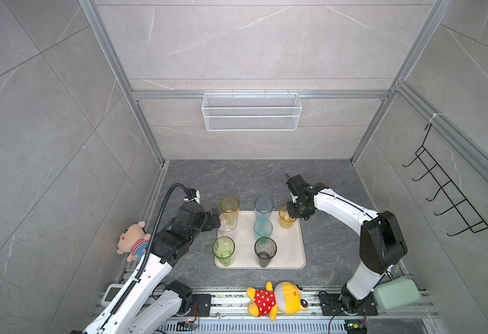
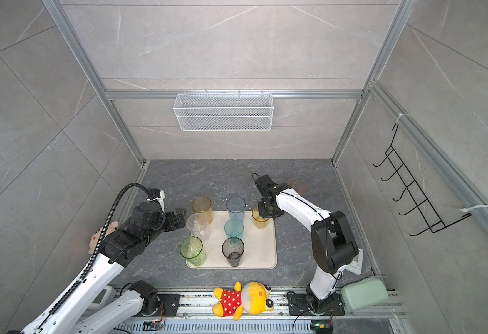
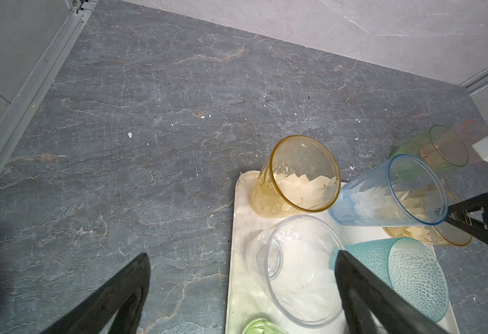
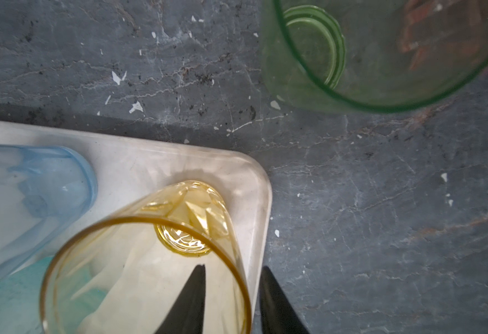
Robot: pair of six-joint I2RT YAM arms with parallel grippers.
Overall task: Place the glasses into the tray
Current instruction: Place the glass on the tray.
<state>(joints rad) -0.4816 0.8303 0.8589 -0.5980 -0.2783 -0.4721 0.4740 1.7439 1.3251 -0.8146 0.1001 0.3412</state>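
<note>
The cream tray (image 1: pixel 291 251) holds several glasses: tall yellow (image 1: pixel 229 208), clear (image 1: pixel 227 224), green (image 1: pixel 223 250), pale blue (image 1: pixel 263 206), teal (image 1: pixel 263 228), smoke-grey (image 1: pixel 265 251) and a short amber one (image 1: pixel 286 218) at its far right corner. My right gripper (image 4: pixel 233 267) straddles the amber glass (image 4: pixel 150 260) rim, one finger inside and one outside, both standing off the wall, open. A second green glass (image 4: pixel 352 57) and a pink one (image 4: pixel 439 34) stand on the table beyond the tray. My left gripper (image 3: pixel 241 254) hangs wide open beside the clear glass (image 3: pixel 294 271).
A white wire basket (image 1: pixel 251 112) hangs on the back wall and a black hook rack (image 1: pixel 450 188) on the right wall. Plush toys lie at the left (image 1: pixel 134 241) and along the front rail (image 1: pixel 277 300). A mint pouch (image 1: pixel 395 292) sits at front right.
</note>
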